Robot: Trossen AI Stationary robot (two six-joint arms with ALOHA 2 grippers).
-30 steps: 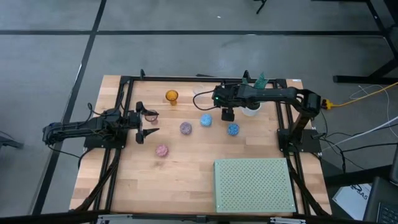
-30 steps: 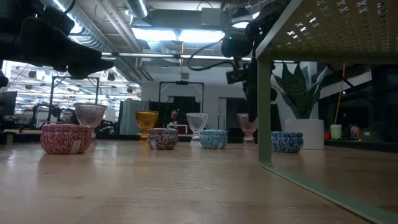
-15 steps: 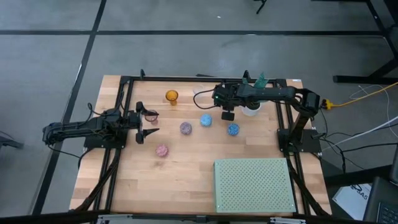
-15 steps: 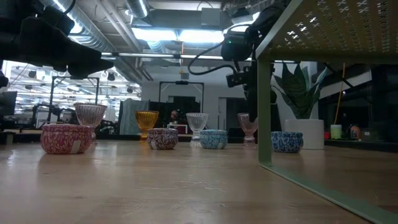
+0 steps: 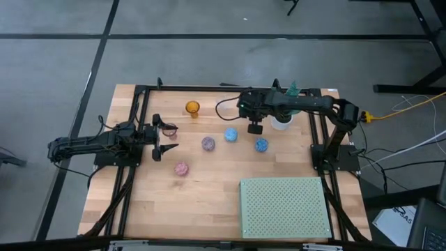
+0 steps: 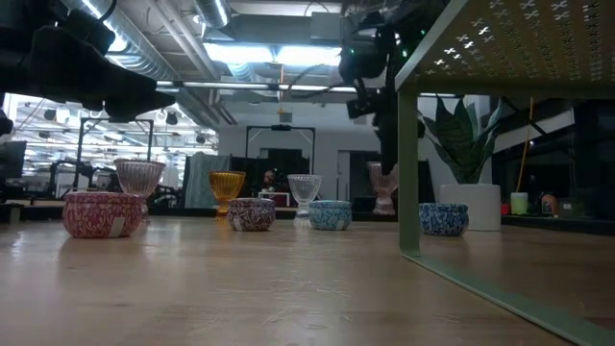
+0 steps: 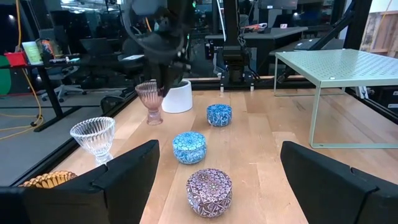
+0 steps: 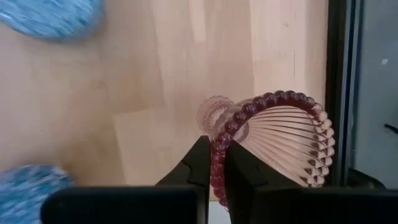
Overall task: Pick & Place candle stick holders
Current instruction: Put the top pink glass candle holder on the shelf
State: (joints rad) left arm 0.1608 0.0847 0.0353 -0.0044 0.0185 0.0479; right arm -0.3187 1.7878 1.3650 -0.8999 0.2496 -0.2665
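Now my right gripper [image 8: 216, 163] pinches the pink holder's [image 8: 273, 137] beaded rim; my left gripper [image 7: 214, 180] waits, fingers apart.

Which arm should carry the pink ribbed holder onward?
Right: its end effector is shut on the pink ribbed holder rim, beside the white pot. The left end effector waits open, empty, across the table.

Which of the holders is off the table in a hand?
The ribbed pink goblet: the right hand pinches its beaded rim, lifting it clear of the table. All other holders stand on the wood.
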